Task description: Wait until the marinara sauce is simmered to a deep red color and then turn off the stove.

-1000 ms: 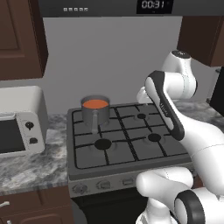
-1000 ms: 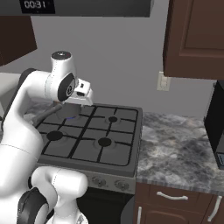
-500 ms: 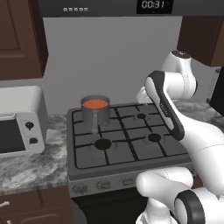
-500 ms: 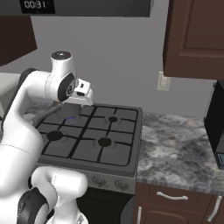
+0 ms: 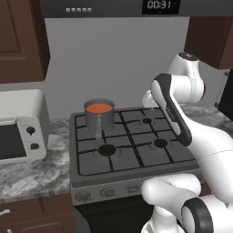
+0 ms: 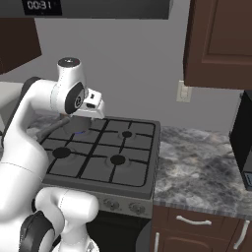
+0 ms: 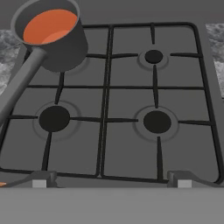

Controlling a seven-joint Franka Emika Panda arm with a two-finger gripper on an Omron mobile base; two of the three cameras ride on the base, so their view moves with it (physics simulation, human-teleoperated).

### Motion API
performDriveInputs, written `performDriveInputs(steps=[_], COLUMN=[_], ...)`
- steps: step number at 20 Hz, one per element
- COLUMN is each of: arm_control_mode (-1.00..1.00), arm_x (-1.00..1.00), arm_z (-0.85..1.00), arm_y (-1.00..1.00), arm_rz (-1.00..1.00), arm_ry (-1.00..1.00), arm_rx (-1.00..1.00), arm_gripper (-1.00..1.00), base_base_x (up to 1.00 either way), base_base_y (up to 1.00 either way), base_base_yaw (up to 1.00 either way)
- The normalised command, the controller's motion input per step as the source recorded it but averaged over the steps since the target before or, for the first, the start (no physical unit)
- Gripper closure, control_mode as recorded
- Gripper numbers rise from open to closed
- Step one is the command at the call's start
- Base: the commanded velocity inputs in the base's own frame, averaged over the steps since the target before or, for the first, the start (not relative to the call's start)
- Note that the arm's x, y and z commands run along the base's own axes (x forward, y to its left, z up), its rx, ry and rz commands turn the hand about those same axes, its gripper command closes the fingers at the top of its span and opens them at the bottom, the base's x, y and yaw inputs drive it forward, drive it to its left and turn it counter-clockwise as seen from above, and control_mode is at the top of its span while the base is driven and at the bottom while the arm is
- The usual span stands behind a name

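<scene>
The stove (image 5: 132, 150) is seen set into a grey marbled counter (image 6: 206, 167), with black grates and four round burners. A grey saucepan (image 5: 99, 116) is placed on the far left burner. Its long handle (image 7: 19, 83) is pointed toward the near edge of the range. The marinara sauce (image 5: 99, 108) is contained in the pan as a flat orange-red disc; in the hand view the same sauce (image 7: 50, 26) is noted at upper left, orange with a slightly paler patch.

A row of small grey knobs (image 5: 108, 192) is observed along the stove's front panel; from the right side the knobs (image 6: 120, 205) are seen below the near edge of the grates.

The gripper (image 7: 111, 181) is held above the near part of the cooktop, looking down over the burners. Its two finger tips (image 7: 41, 179) are seen far apart at the bottom of the hand view, so the claw is recorded as released, with nothing between the fingers.

A white toaster oven (image 5: 18, 132) with two dark knobs is noted on the counter left of the stove. A clock display (image 5: 156, 5) is lit above the range. Dark wood cabinets (image 6: 219, 44) are mounted at upper right.
</scene>
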Motion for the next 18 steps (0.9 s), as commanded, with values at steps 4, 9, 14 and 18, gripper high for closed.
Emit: performDriveInputs(steps=[4,9,14,18], arm_control_mode=[-1.0,-1.0,-1.0,-1.0], arm_x=[0.0,0.0,0.0,0.0], arm_z=[0.0,0.0,0.0,0.0], arm_y=[0.0,0.0,0.0,0.0], arm_rz=[0.0,0.0,0.0,0.0], arm_ry=[0.0,0.0,0.0,0.0], arm_rx=[0.0,0.0,0.0,0.0], arm_gripper=[-1.0,-1.0,-1.0,-1.0], base_base_x=[0.0,0.0,0.0,0.0], base_base_y=[0.0,0.0,0.0,0.0], base_base_yaw=[0.0,0.0,0.0,0.0])
